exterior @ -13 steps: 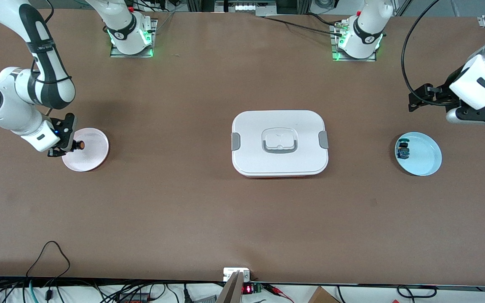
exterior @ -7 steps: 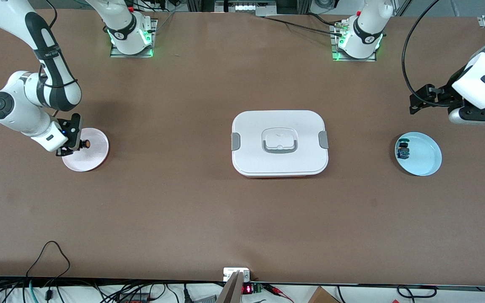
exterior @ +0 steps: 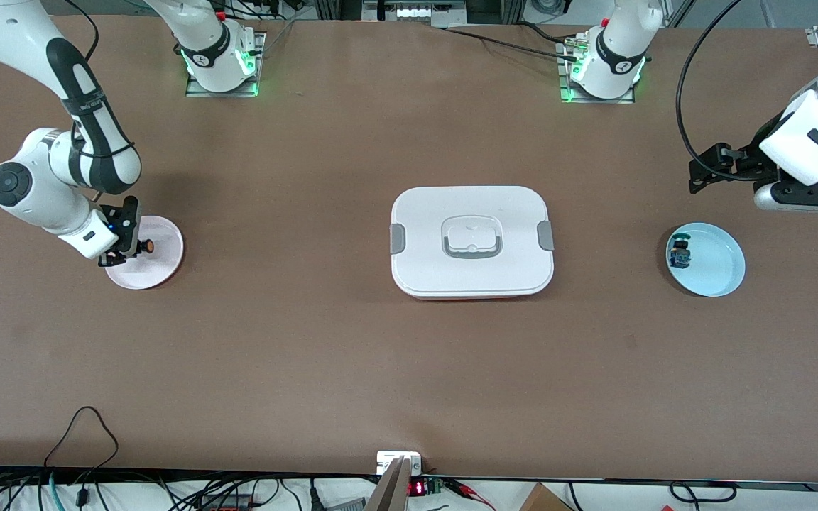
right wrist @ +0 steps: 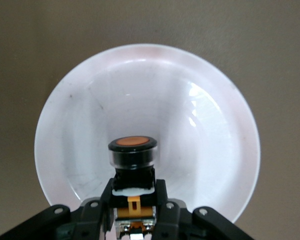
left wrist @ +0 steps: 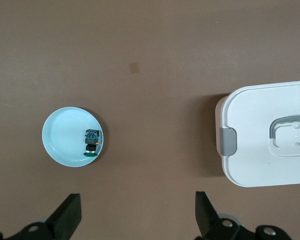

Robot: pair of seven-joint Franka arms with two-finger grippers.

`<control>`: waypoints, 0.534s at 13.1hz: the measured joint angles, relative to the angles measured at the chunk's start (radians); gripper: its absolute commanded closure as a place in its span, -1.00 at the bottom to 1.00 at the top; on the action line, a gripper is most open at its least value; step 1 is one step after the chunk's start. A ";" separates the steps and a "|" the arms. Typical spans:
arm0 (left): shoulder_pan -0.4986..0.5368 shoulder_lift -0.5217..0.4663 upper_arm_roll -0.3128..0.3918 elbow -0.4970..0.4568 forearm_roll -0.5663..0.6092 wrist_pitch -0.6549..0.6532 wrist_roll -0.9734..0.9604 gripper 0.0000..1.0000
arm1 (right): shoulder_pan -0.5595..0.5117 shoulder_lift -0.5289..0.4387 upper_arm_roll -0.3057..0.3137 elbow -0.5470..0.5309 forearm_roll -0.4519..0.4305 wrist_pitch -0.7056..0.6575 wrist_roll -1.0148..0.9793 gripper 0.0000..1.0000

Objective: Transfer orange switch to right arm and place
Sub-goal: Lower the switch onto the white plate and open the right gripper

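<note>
The orange switch, black-bodied with a round orange cap, is in my right gripper, which is shut on its body. It hangs low over the pale pink plate at the right arm's end of the table. In the right wrist view the switch sticks out from the right gripper, with the plate spread under it. I cannot tell whether it touches the plate. My left gripper waits open and empty above the table by the blue plate; its fingertips stand wide apart.
A dark switch with blue-green parts lies in the blue plate at the left arm's end. A white lidded container sits mid-table, and the left wrist view shows one end of the container. Cables run along the table's near edge.
The right arm has shifted a little toward the table's middle, carrying the orange switch further in over the pink plate. The left arm has barely moved.
</note>
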 measured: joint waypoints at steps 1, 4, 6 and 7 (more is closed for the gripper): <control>0.001 0.000 0.000 0.000 0.000 0.000 0.000 -1.00 | -0.002 0.007 0.000 0.000 0.000 0.007 -0.001 0.97; 0.003 0.002 0.004 0.000 0.000 0.000 0.000 -1.00 | -0.002 0.012 0.002 0.000 -0.001 0.019 -0.003 0.97; 0.004 0.002 0.004 0.000 0.000 0.000 0.000 -1.00 | -0.001 0.012 0.004 0.000 -0.001 0.022 -0.008 0.97; 0.004 0.002 0.004 0.000 0.000 0.000 0.000 -1.00 | 0.000 0.013 0.005 0.000 -0.001 0.023 -0.008 0.97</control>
